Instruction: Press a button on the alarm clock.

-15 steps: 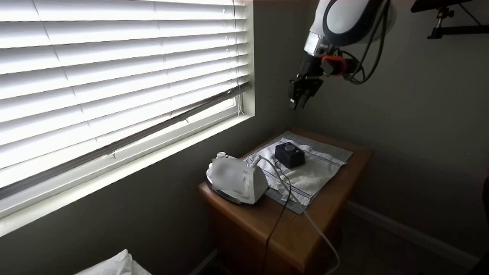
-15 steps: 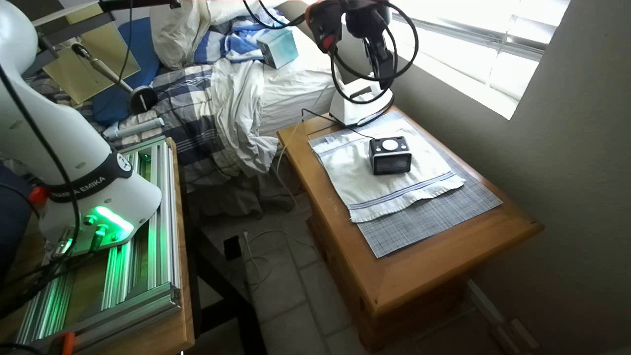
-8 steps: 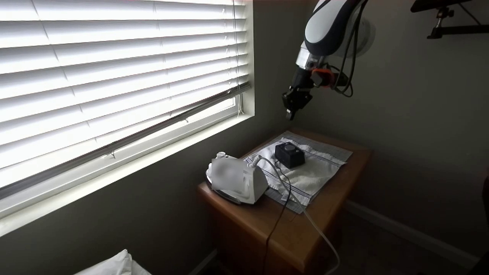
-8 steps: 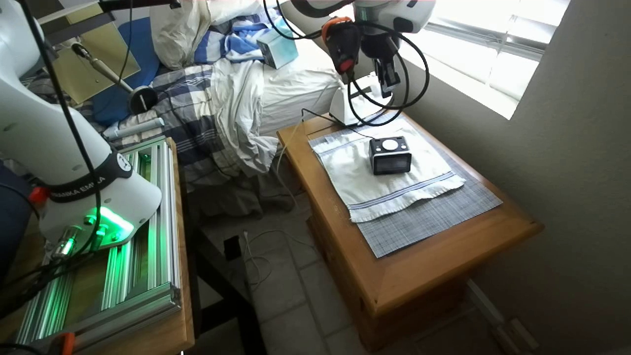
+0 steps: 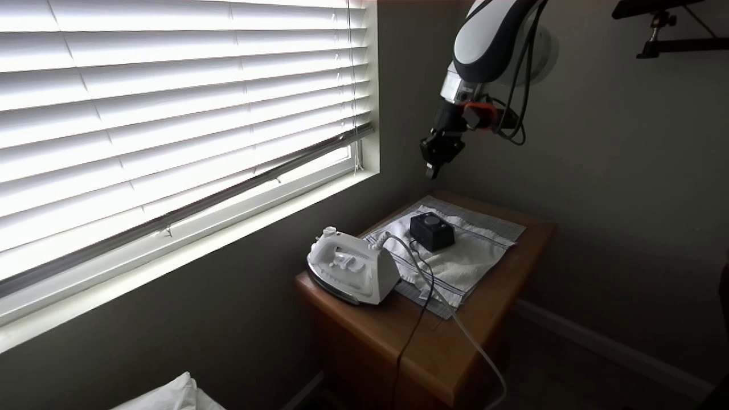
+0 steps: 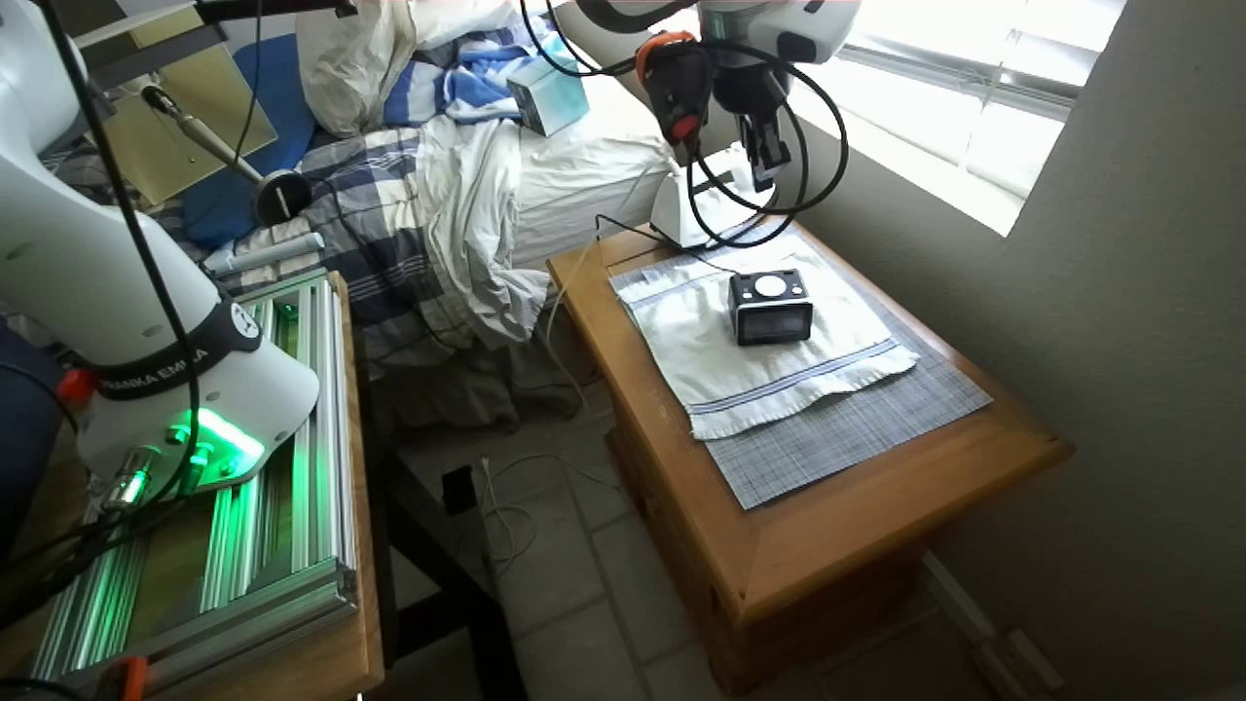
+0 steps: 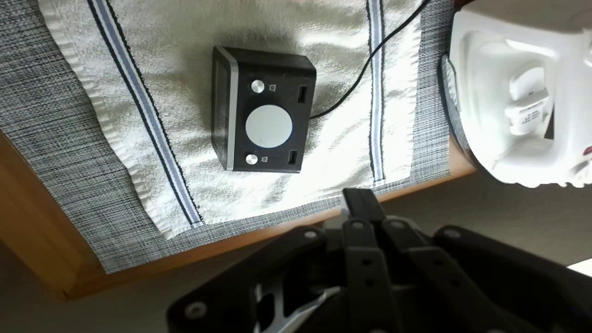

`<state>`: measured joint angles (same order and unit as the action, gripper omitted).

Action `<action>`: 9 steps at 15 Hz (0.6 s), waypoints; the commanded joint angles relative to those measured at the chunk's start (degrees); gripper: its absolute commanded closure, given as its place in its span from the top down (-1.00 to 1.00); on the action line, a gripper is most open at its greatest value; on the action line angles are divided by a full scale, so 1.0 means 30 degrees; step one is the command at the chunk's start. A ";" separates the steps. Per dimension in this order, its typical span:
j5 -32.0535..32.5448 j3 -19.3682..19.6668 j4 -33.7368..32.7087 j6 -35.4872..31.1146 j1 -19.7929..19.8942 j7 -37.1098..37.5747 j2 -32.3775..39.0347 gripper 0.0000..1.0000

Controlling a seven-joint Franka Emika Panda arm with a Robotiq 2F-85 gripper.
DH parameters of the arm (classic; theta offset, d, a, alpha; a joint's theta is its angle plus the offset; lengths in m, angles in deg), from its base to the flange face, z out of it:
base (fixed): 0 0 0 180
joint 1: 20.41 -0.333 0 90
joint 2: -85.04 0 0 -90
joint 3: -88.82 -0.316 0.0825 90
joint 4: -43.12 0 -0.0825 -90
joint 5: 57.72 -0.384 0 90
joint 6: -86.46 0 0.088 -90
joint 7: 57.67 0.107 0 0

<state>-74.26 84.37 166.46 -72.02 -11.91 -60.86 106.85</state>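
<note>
My two narrow black fingers [image 7: 354,206] are closed, tips together; the black linkage gripper [image 7: 363,203] that carries them enters the wrist view from the lower edge. In both exterior views the fingertips point downward in free air, higher than the task object and apart from it.

Task object: the black box-shaped alarm clock [image 7: 259,99], upright on the towel below my fingertips. Its top face carries one large round pale-grey button [image 7: 268,126], two small round silver buttons [image 7: 257,86], each beside a printed icon, and two narrow rectangular sockets [image 7: 302,94]. In an exterior view, the display face [image 6: 774,324] is dark. A thin black cord [image 7: 370,59] leaves the side opposite the display.

Supports, from the clock downward: white cloth towel with blue stripes [image 7: 337,148]; grey woven mat [image 7: 46,92]; orange-brown wooden nightstand [image 6: 857,531].

At one end of the nightstand, near the clock, sits a white plastic iron [image 5: 353,267].

Farther out, an exterior view shows a window with white slatted blinds [image 5: 188,108]. In an exterior view, my white rounded base [image 6: 273,404] shows a lit green strip and stands on aluminium rails [image 6: 326,438]. Beyond it is a bed with a blue-and-white checked blanket [image 6: 380,224] and a teal box [image 6: 555,95].
</note>
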 commanded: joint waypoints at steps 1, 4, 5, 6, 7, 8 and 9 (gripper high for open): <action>-0.0039 0.0105 -0.0016 0.0039 -0.0117 0.0006 -0.0012 -0.96; -0.0260 0.0032 -0.0155 -0.0053 -0.0066 0.0091 0.0193 -1.00; 0.0141 0.0392 -0.0180 -0.0249 -0.0335 0.0545 0.0405 -1.00; 0.0034 0.0393 -0.0224 -0.0192 -0.0311 0.0646 0.0529 -1.00; 0.0070 0.0535 -0.0237 -0.0278 -0.0378 0.0898 0.0666 -1.00; 0.0041 0.0622 -0.0251 -0.0398 -0.0407 0.1127 0.0796 -1.00; 0.0155 0.0805 -0.0253 -0.0499 -0.0498 0.1441 0.0936 -1.00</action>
<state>-74.23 85.19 166.48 -72.13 -12.32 -59.22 107.79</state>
